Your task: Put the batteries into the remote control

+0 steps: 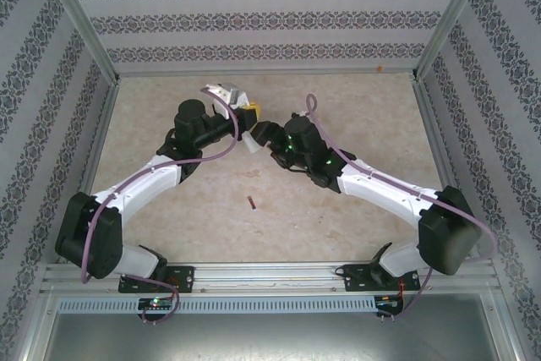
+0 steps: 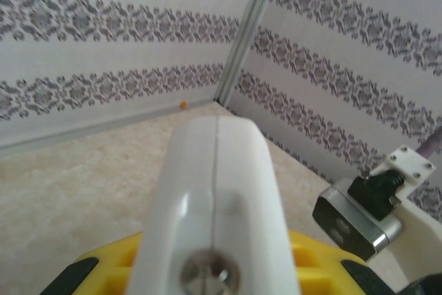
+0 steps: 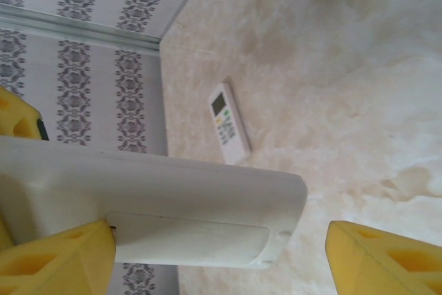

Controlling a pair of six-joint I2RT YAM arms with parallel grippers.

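Walls (image 1: 254,23) on 3 sides: pale paper w/ bands of dark floral pattern. Alu posts (image 1: 80,19) at back corners, alu rail (image 1: 270,281) along near edge. Tabletop (image 1: 287,234) beige, marble-look, faint stains. Tiny orange spot (image 1: 382,68) at back wall base. Light soft, even.

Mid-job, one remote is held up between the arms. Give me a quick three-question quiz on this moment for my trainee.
1. True or false: the second remote lies on the table with its display facing up.
2. Where is the loose battery? A) on the bare table; B) on top of the second remote; C) against the back wall.
3. Fill in: the left gripper is shut on a white ____.

Key: 1 true; 2 A; 3 remote.
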